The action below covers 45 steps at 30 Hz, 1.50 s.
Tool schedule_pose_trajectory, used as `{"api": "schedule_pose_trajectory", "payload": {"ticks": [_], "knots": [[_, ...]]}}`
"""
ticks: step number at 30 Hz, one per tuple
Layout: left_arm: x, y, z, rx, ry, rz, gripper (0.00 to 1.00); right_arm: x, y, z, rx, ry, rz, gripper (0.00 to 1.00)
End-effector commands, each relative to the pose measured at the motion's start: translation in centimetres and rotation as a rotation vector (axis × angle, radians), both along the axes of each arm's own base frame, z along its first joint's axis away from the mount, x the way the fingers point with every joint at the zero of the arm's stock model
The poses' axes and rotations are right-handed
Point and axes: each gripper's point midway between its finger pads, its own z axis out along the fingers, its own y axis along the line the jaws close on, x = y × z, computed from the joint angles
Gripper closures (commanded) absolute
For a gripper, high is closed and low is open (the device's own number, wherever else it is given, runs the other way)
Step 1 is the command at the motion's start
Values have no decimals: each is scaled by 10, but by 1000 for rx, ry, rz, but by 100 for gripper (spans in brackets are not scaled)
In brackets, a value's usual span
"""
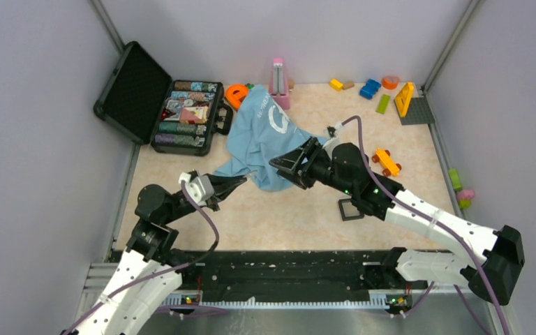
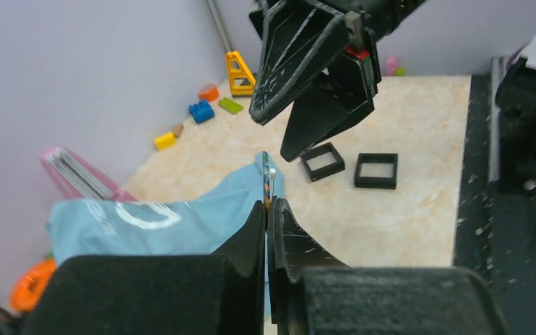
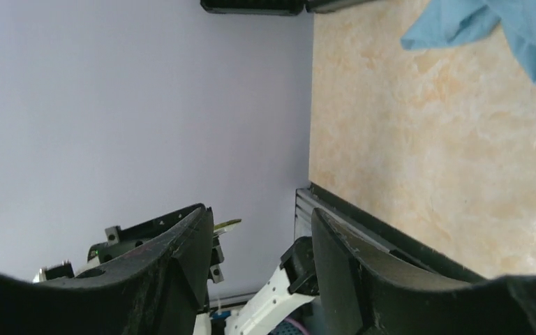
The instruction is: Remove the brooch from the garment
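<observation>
Brooch (image 2: 266, 176) shows edge-on, a thin sliver pinched in left hand (image 2: 268, 206).

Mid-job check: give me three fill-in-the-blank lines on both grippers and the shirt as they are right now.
1. The right gripper has its jaws ___, with nothing between them.
2. The left gripper is ___ on the brooch, seen edge-on.
3. The garment is light ___ with a white print.

Missing words: open; shut; blue
</observation>
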Motion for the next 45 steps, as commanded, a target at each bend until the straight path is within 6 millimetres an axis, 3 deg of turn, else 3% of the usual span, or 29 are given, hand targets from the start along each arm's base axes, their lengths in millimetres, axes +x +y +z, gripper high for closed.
{"api": "schedule_pose_trajectory", "payload": {"ticks": [1, 10, 18, 37, 41, 44, 45], "knots": [[-12, -1, 18, 134, -368, -52, 100, -18, 12, 11, 94, 166, 93, 44], [-9, -9, 15, 235, -463, -100, 100, -28, 24, 37, 201, 172, 170, 45], [-7, -13, 4, 278, -466, -122, 100, -30, 33, 42, 267, 191, 207, 52], [-6, -12, 3, 296, -485, -118, 100, -38, 55, 22, 246, 244, 256, 65], [-6, -12, 2, 298, -484, -121, 99, -38, 57, 20, 249, 244, 259, 83], [-7, -12, 0, 298, -473, -124, 83, -35, 56, 20, 254, 229, 243, 99], [-6, -12, -1, 299, -463, -124, 79, -35, 56, 19, 251, 220, 238, 100]]}}
